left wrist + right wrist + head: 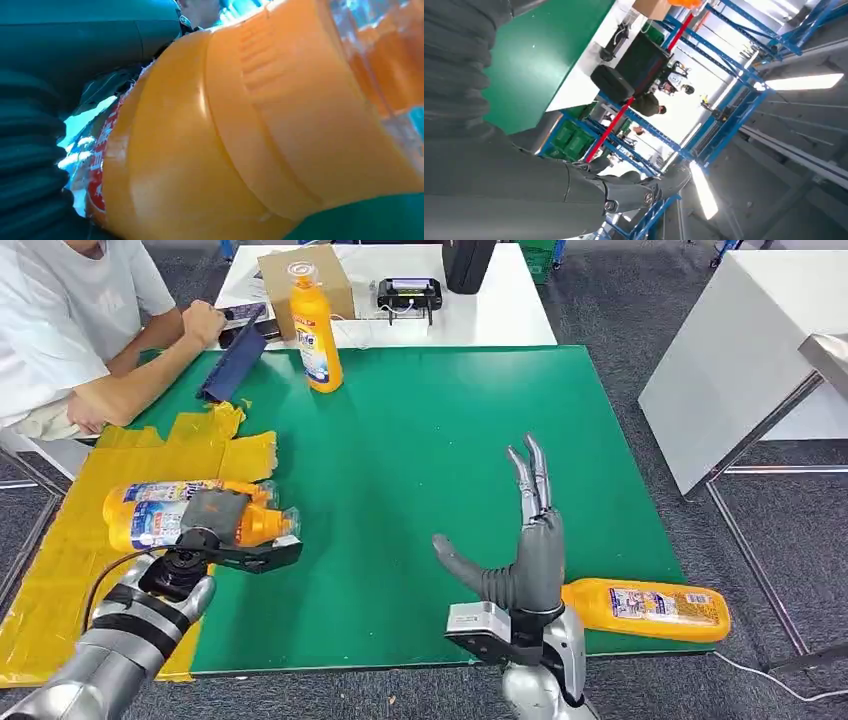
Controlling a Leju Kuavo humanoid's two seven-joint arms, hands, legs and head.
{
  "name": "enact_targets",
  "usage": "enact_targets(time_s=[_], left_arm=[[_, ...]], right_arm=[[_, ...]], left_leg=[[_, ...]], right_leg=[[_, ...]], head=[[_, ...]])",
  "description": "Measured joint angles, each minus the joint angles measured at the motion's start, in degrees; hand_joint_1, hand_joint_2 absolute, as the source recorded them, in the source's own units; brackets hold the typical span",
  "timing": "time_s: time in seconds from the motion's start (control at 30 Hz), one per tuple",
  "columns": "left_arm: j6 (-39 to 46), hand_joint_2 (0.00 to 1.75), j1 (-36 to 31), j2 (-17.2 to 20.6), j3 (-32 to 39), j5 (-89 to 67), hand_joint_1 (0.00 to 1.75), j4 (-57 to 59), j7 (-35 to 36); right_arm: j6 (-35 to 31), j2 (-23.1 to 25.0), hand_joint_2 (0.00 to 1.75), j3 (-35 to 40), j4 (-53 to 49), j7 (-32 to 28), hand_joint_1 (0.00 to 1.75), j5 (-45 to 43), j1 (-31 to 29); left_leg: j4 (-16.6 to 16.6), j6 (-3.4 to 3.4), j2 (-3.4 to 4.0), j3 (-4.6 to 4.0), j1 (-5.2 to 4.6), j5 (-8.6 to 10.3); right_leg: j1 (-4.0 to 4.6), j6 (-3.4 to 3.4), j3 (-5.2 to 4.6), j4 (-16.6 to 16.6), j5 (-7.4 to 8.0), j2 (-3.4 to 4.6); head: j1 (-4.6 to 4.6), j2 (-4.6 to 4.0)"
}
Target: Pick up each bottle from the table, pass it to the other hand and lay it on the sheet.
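Left robot hand (215, 525) clamped on an orange bottle (150, 512), held on its side above the yellow sheet (60, 570), at the sheet's edge nearest the green table (420, 440). Right robot hand (525, 540) empty, fingers spread and pointing up, well right of the sheet. Second bottle (645, 608) lying just beyond that hand; third bottle (316, 330) upright, past the sheet's far end.

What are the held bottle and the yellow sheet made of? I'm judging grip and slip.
Held bottle: apparently glossy orange plastic, with highlights and moulded ridges, plus a printed label. Yellow sheet: looks like thin, shiny plastic film or tape, wrinkled with ragged edges; uncertain.
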Motion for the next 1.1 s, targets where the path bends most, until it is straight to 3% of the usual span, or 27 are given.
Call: enact_targets(time_s=[0.23, 0.27, 0.3, 0.6, 1.0, 1.1], left_arm=[[3.7, 1.75, -3.04, -1.4, 1.09, 2.03, 1.75, 7.04, -1.45], [4.72, 1.75, -3.35, -1.72, 1.44, 2.64, 0.45, 7.88, -1.94], [5.34, 1.75, -3.59, -2.03, 1.64, 3.02, 0.0, 8.46, -2.12], [12.11, 1.75, -3.88, -5.18, 3.98, 6.1, 0.0, 11.89, -5.01], [19.74, 1.75, -3.21, -7.5, 5.86, 0.96, 0.0, 12.13, 1.03], [22.63, 1.75, -1.92, -7.69, 7.13, 1.23, 0.0, 10.64, -1.32]], right_arm=[[-0.07, 0.0, 1.75, 0.07, 0.77, -0.02, 0.0, -0.09, -0.68], [-0.07, 0.0, 1.75, 0.09, 0.87, 0.0, 0.0, -0.15, -0.8], [-0.07, 0.0, 1.75, 0.09, 0.96, 0.0, 0.0, -0.15, -0.81], [-0.11, 0.0, 1.75, 0.17, 1.55, -0.09, 0.0, -0.5, -0.94], [0.28, 0.0, 1.75, 0.52, 2.16, 1.01, 0.0, 0.94, -0.99], [0.96, -0.07, 1.75, 0.66, 2.25, 1.95, 0.0, 2.36, -0.97]], left_leg=[[0.0, 0.01, -0.07, 0.0, 0.0, 0.02], [0.0, 0.01, -0.07, 0.0, 0.0, 0.02], [0.0, 0.01, -0.06, 0.0, 0.0, 0.02], [0.01, 0.01, -0.06, -0.01, -0.01, 0.01], [0.01, 0.01, -0.05, -0.01, -0.01, 0.01], [0.01, 0.01, -0.04, -0.01, -0.01, 0.01]], right_leg=[[0.0, 0.0, 0.02, 0.0, 0.0, -0.04], [0.0, 0.0, 0.03, 0.0, 0.01, -0.04], [0.0, 0.01, 0.03, 0.0, 0.01, -0.04], [0.0, 0.01, 0.02, 0.0, 0.01, -0.04], [0.0, 0.01, 0.02, 0.0, 0.01, -0.03], [0.0, 0.0, 0.01, 0.0, 0.0, -0.03]], head=[[0.02, 0.0], [-0.02, 0.0], [-0.02, 0.0], [-0.02, 0.0], [-0.02, 0.0], [-0.02, 0.0]])
